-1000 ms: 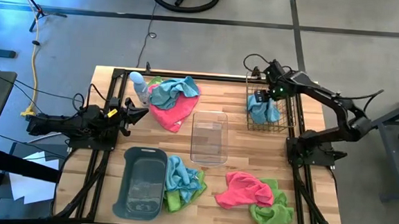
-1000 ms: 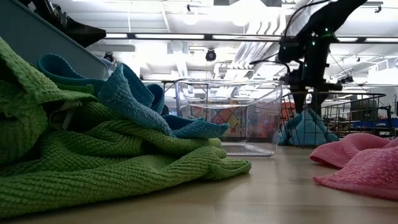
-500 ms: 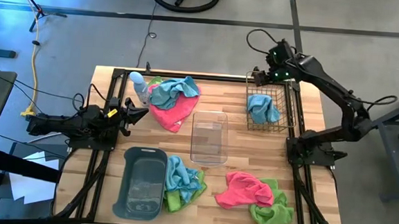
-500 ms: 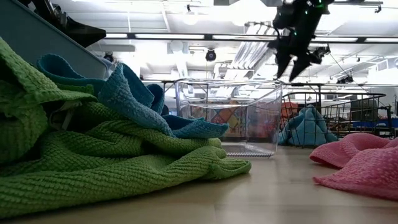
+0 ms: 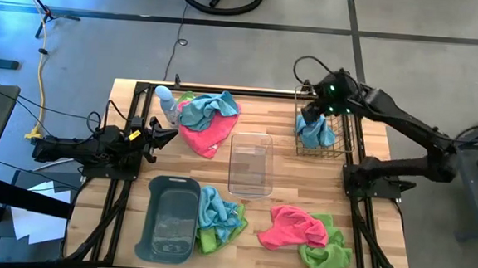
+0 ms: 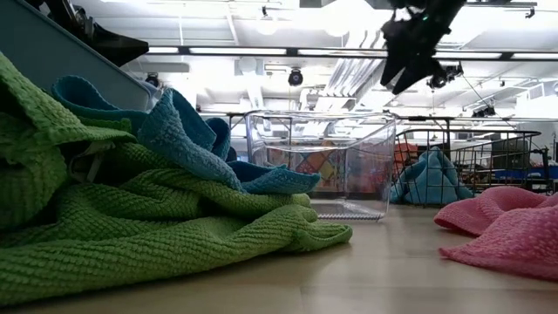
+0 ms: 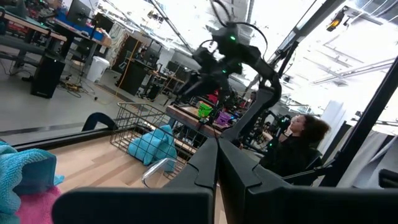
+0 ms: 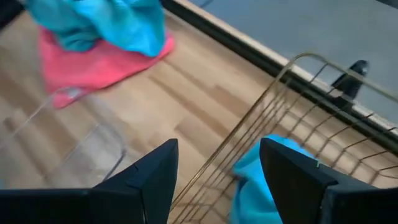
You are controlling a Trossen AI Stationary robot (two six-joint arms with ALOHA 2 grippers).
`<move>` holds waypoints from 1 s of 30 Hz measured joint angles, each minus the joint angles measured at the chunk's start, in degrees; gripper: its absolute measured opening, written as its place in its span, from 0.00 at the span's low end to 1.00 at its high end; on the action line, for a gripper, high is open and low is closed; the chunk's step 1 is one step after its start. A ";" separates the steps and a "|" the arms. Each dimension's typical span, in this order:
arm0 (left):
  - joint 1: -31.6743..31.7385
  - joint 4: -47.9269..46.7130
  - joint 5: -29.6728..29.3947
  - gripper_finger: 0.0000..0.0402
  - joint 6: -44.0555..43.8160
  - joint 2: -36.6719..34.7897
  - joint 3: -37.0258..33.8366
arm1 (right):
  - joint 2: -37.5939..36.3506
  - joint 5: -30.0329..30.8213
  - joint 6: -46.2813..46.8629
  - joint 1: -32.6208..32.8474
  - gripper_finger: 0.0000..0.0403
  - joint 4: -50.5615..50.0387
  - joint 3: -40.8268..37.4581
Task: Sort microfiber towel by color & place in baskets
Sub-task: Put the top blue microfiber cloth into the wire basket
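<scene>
We see the right gripper above the wire basket, upper right, jaws apart and empty; a blue towel lies inside. The left gripper waits at left, jaws together.

in the low view the green towel runs off the left edge; the pink towel off the right.

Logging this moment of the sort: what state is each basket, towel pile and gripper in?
Wire basket: holds one blue towel.
Clear bin: empty.
Grey tub: empty.
Far pile: unsorted, on table.
Middle pile: unsorted.
Near pile: unsorted.
Right gripper: open, empty, above wire basket.
Left gripper: parked at the table's left edge.
</scene>
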 joint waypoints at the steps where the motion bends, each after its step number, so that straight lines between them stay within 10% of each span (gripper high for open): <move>1: 0.00 0.00 0.00 0.00 -0.02 0.00 0.00 | -1.64 -0.24 0.73 0.94 0.55 0.47 -1.26; 19: 0.00 0.00 0.00 0.00 -0.02 0.00 -0.02 | -12.92 -14.78 9.98 23.67 0.55 48.76 -18.31; 30: 0.01 0.00 0.00 0.00 -0.01 -0.01 -0.01 | -8.63 -13.10 6.36 28.47 0.55 52.52 -15.15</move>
